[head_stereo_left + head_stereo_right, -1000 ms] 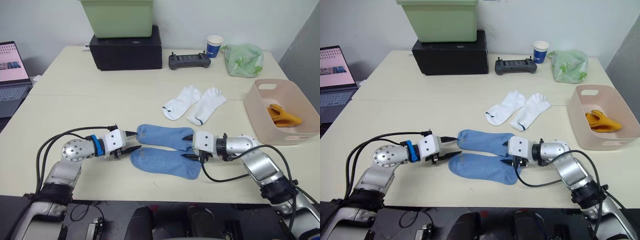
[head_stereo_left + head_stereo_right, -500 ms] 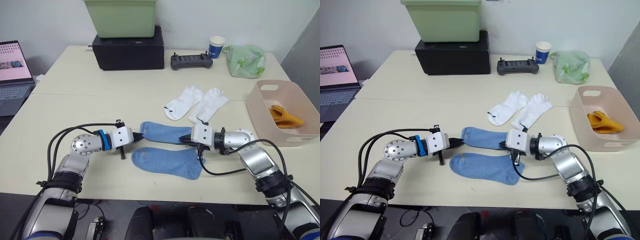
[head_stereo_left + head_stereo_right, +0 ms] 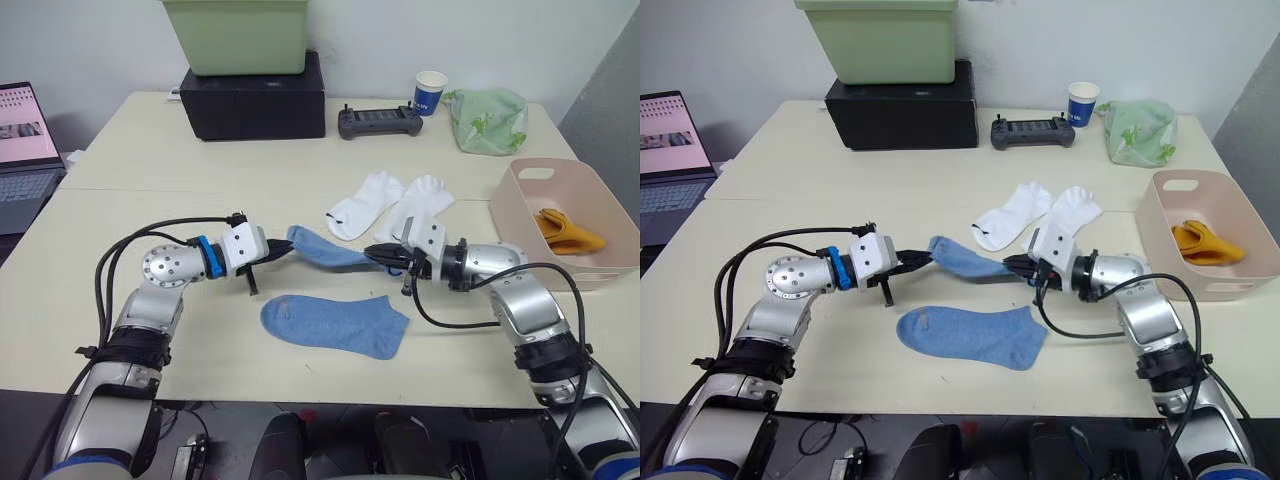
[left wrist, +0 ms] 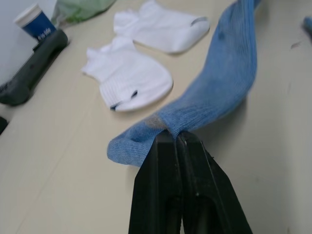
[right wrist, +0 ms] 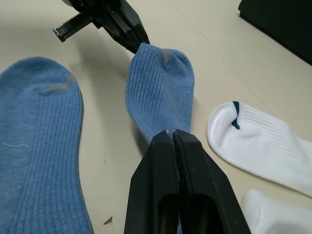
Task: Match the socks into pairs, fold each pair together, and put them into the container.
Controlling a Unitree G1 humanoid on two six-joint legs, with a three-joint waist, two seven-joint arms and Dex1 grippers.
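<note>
Jaws of both grippers pinched tight on one light blue sock (image 3: 325, 250): left gripper (image 3: 283, 251) clamped on one end, right gripper (image 3: 378, 256) on the other, sock stretched between them and raised off the counter (image 3: 150, 190). In the left wrist view, black fingers (image 4: 187, 195) pressed together with blue fabric bunched at their tips; same in the right wrist view, fingers (image 5: 170, 185) closed on the ribbed cloth.

Nearest the counter's front edge, second light blue sock (image 3: 335, 324) lying flat, just below the held one and apart from it.

Further back, two white socks (image 3: 390, 208) side by side, edges touching, dark marks at the toes, just beyond the right gripper.

Out to the right, pale pink container (image 3: 520, 225) with a handle slot, a folded bundle of mustard-orange socks (image 3: 566, 231) lying inside.

At the far left edge, open laptop (image 3: 25, 150).

Along the back of the counter: black box (image 3: 252, 100) with a light green bin (image 3: 238, 35) stacked on top, a dark handheld controller (image 3: 378, 122), a blue-and-white paper cup (image 3: 429, 92), and a pale green bag (image 3: 488, 122) beside the cup.
</note>
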